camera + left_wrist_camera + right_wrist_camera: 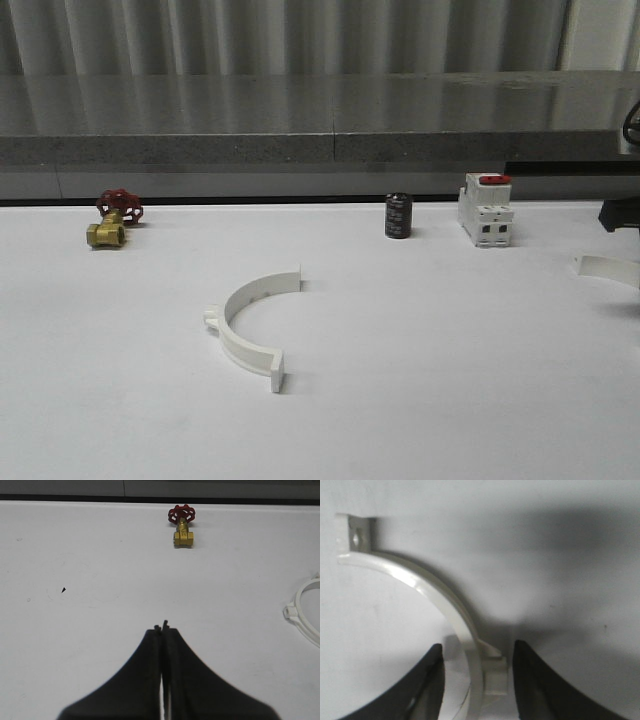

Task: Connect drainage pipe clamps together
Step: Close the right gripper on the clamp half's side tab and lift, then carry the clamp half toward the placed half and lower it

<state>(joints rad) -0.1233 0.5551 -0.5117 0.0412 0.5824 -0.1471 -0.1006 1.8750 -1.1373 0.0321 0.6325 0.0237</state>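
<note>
One white drainage pipe clamp (250, 325) lies flat on the white table near the middle, its arc opening to the right; its edge also appears in the left wrist view (302, 615). The other clamp (608, 268) lies at the table's far right, under a dark part of my right arm (620, 214). In the right wrist view my right gripper (477, 647) is open, with its fingers on either side of that clamp's band (440, 592) and side tab (495, 672), gaps showing on both sides. My left gripper (161, 628) is shut with nothing in it, over bare table left of the middle clamp.
A brass valve with a red handwheel (112, 222) sits at the back left. A black cylinder (398, 216) and a white circuit breaker with a red switch (486, 210) stand along the back. A grey ledge (300, 150) runs behind the table.
</note>
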